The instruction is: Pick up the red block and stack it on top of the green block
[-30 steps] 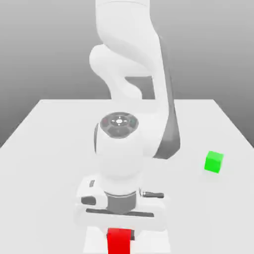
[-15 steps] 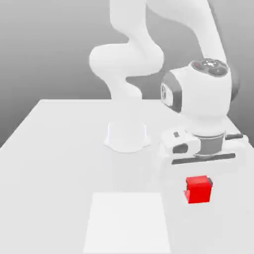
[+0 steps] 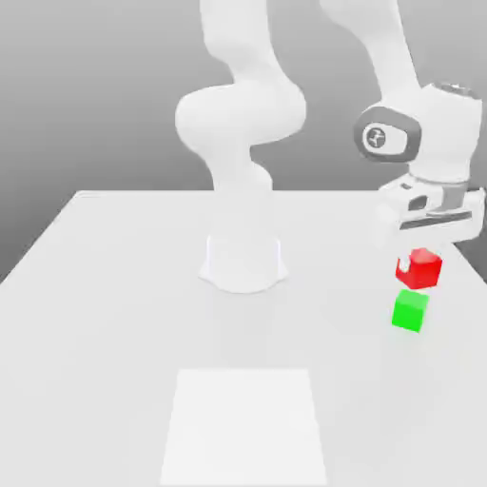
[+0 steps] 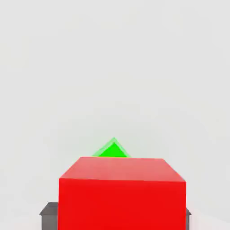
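Red block (image 3: 418, 270): plain cube, held aloft, tilted in view. Green block (image 3: 410, 311): plain cube, upright on table (image 3: 124, 333).

Upper cube (image 3: 419, 273) is between fingertips of gripper (image 3: 419, 265), apart from lower cube (image 3: 409, 311). Lower cube lies on table (image 3: 105, 333), at exterior view's right of arm base (image 3: 244, 266). Square panel (image 3: 244, 423) lies before arm base, at exterior view's left of lower cube. In hand view, upper cube partly covers lower one.

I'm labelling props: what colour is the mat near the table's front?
White; it shows best in the exterior view.
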You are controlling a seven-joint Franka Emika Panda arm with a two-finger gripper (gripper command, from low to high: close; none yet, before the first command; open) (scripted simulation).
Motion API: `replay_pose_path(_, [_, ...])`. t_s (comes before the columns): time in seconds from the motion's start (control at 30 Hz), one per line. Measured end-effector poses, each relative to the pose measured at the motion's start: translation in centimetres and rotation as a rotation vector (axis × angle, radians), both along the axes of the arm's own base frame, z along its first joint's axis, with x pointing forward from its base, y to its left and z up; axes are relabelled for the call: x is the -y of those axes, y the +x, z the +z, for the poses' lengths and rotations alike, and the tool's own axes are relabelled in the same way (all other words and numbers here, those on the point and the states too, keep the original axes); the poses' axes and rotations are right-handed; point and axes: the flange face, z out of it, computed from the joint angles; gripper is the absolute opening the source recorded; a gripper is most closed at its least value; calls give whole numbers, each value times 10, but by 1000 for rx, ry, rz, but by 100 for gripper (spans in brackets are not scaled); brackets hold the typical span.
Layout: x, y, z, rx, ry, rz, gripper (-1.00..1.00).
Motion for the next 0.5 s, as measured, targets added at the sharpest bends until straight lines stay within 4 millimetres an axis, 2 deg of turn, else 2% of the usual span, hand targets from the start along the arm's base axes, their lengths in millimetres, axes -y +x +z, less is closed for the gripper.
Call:
replay_pose_path(0.1, [2, -1, -21, -8, 7, -4, -100])
replay_pose_path(0.13, [3, -1, -25, -11, 9, -6, 100])
replay_pose_path(0.33, [2, -3, -27, -13, 10, -1, 100])
replay_pose_path(0.5, [0, -1, -2, -1, -1, 3, 100])
